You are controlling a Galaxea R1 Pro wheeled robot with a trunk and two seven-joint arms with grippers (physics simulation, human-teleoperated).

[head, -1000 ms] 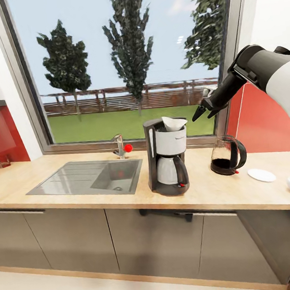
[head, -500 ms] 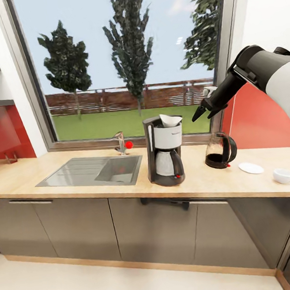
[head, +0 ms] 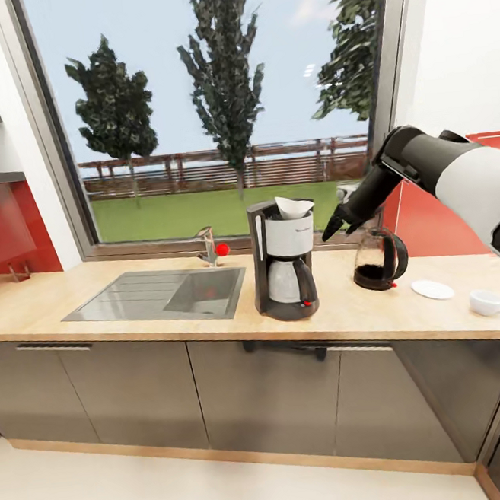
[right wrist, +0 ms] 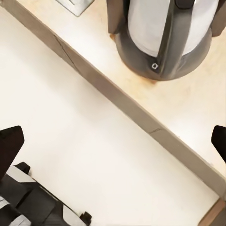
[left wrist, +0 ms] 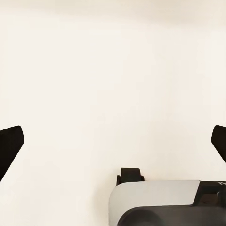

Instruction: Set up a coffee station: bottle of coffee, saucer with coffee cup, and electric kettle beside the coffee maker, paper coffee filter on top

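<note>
Head view: the countertop [head: 348, 313] runs under a large window [head: 221, 107]. The coffee maker [head: 284, 260] stands near the middle of it, with a white paper filter [head: 293, 207] sitting in its top. At three o'clock of the coffee maker, a little apart, stands the kettle [head: 378, 259], dark liquid in its base. Further toward three o'clock lies the saucer [head: 433, 289], and beyond it the coffee cup [head: 487, 303], resting on the counter apart from the saucer. The sink [head: 163, 295] and tap [head: 208, 248] are at nine o'clock of the coffee maker. The right gripper [head: 338, 226] hangs in the air at about eleven o'clock of the kettle, between it and the coffee maker, its dark fingers spread apart.

Left wrist view: the left gripper [left wrist: 113, 146] has its fingertips [left wrist: 9, 146] at the opposite edges, spread wide, holding nothing, over pale floor [left wrist: 113, 70].

Right wrist view: fingertips [right wrist: 10, 141] wide apart, empty; the coffee maker's base and the counter edge [right wrist: 141, 117] lie ahead.
</note>
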